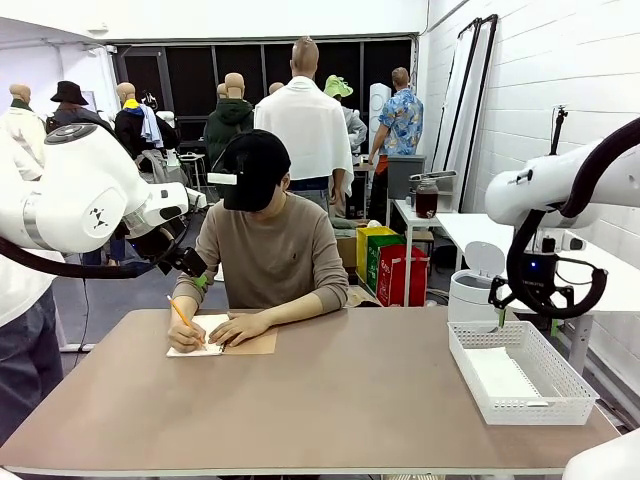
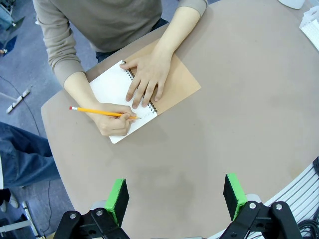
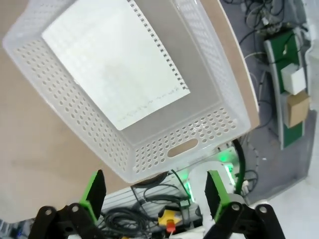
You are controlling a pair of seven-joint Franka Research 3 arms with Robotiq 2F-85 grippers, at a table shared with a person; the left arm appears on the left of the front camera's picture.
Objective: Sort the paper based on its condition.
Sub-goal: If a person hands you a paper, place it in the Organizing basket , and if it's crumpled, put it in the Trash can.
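Left claw (image 2: pixel 176 193) hangs released over the table (image 2: pixel 224 129); right claw (image 3: pixel 154 190) gapes above the basket (image 3: pixel 60 114) at the right edge, one paper sheet (image 3: pixel 112 67) inside; a person's hand (image 2: pixel 113 123) pencils a notebook page (image 2: pixel 107 89); sorting looks barely begun.

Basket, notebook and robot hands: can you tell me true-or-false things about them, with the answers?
1. A sheet of paper lies in the basket. True.
2. The person writes with a pencil in the notebook. True.
3. The notebook sits in the basket. False: it lies on the table, under the person's hand.
4. The left gripper holds a sheet. False: it is open and empty above the table.
5. The right gripper is open. True.
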